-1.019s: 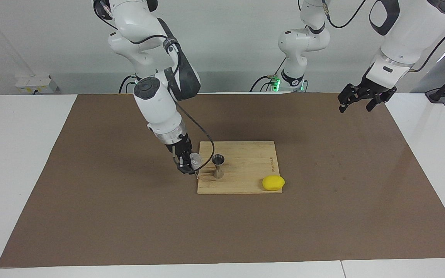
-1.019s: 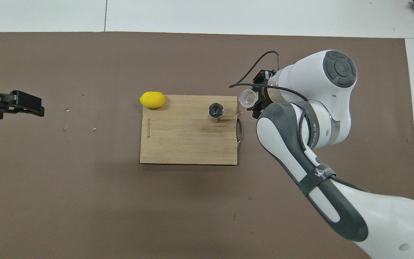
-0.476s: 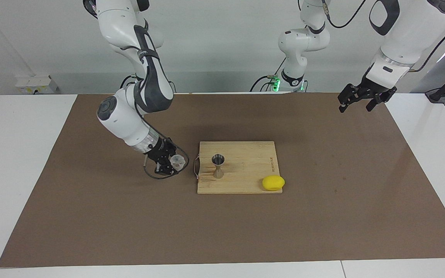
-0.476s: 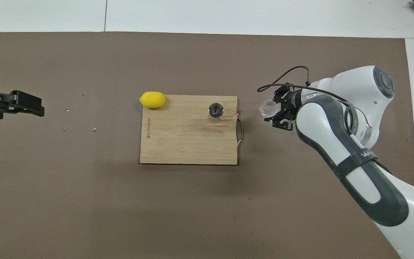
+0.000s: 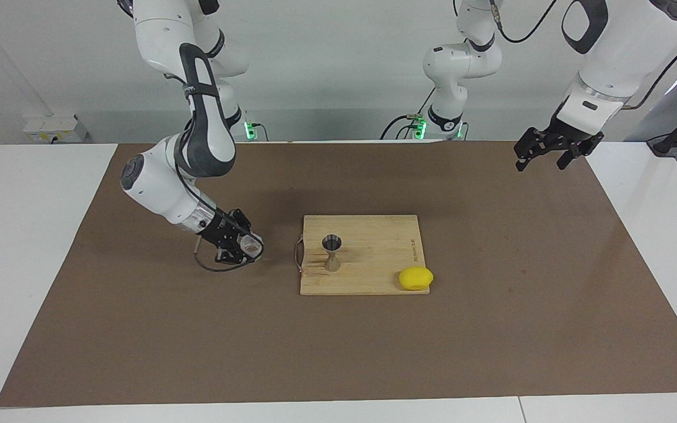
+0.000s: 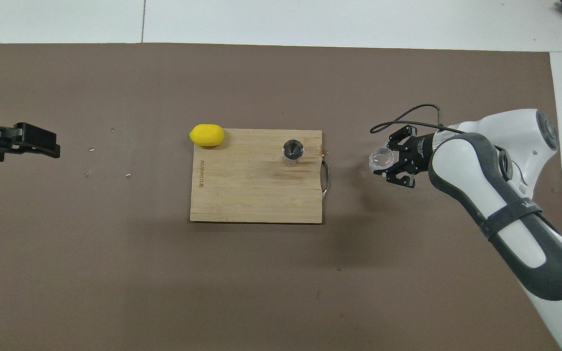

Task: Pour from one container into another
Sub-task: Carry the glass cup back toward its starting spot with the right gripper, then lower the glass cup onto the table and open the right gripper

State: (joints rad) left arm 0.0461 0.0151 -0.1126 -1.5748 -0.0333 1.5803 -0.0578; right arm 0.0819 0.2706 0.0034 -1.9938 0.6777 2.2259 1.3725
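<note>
My right gripper [image 5: 244, 246] [image 6: 387, 161] is shut on the small clear glass cup [image 5: 251, 243] [image 6: 380, 159]. It holds the cup low over the brown mat, beside the wooden board [image 5: 374, 244] [image 6: 251, 190] toward the right arm's end, mouth roughly upward. The silvery hourglass jigger [image 5: 331, 252] [image 6: 292, 151] stands upright on the board near its handle end, well apart from the cup. My left gripper [image 5: 541, 157] [image 6: 39, 144] waits open and empty in the air over the mat's edge at the left arm's end.
A yellow lemon [image 5: 415, 278] [image 6: 206, 135] lies at the board's corner, farther from the robots than the jigger and toward the left arm's end. A metal handle [image 5: 298, 256] [image 6: 326, 179] sticks out of the board's edge facing the cup. A few crumbs [image 6: 108, 161] dot the mat.
The right arm has swung the cup away from the board's edge, toward the right arm's end, and lowered it over the mat. The cup has turned back upright. The left arm has not moved.
</note>
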